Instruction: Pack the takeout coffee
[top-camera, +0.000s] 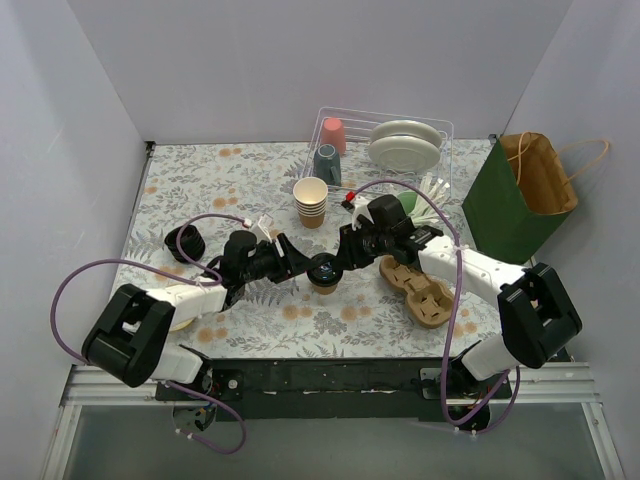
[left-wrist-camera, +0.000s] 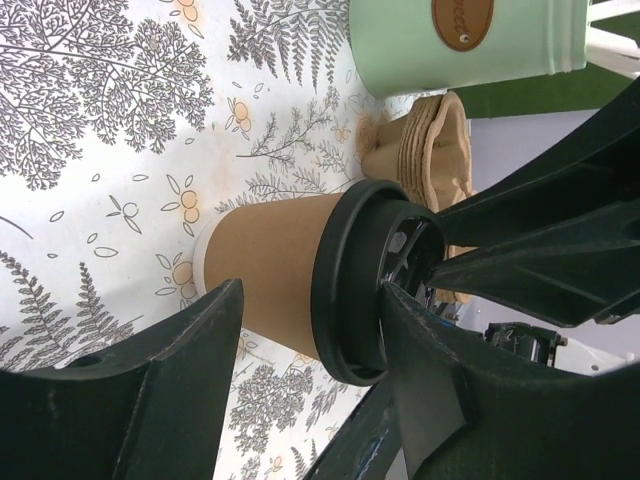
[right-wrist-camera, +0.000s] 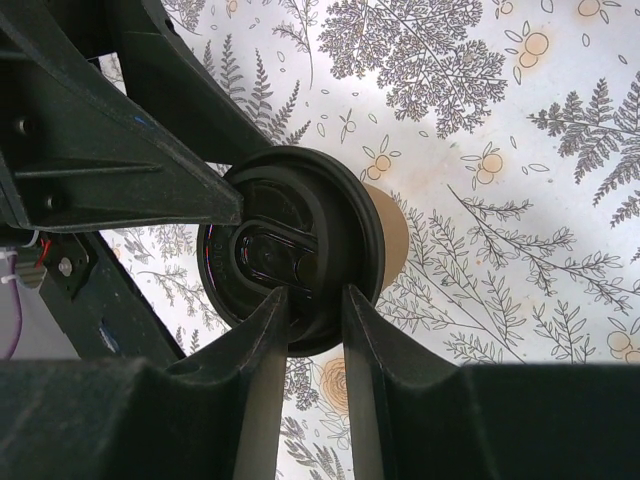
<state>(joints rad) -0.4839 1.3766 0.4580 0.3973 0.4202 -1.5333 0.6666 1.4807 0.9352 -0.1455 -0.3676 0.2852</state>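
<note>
Spread wide, the left tool (top-camera: 299, 266) is laid against the lid of the takeout coffee (top-camera: 323, 272) from 9 o'clock; the right tool (right-wrist-camera: 315, 300), narrowly parted, is set on it from 2 o'clock.

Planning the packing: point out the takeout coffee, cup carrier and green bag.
takeout coffee (left-wrist-camera: 265, 275): left wrist view, paper wall.
cup carrier (top-camera: 425, 297): top external view, pulp middle.
green bag (top-camera: 500, 212): top external view, front face.

One brown oval label (left-wrist-camera: 462, 18) on the pale green container (left-wrist-camera: 400, 50), beyond the coffee cup (left-wrist-camera: 270, 275); its white lettering is cut off, illegible. No other writing readable.
</note>
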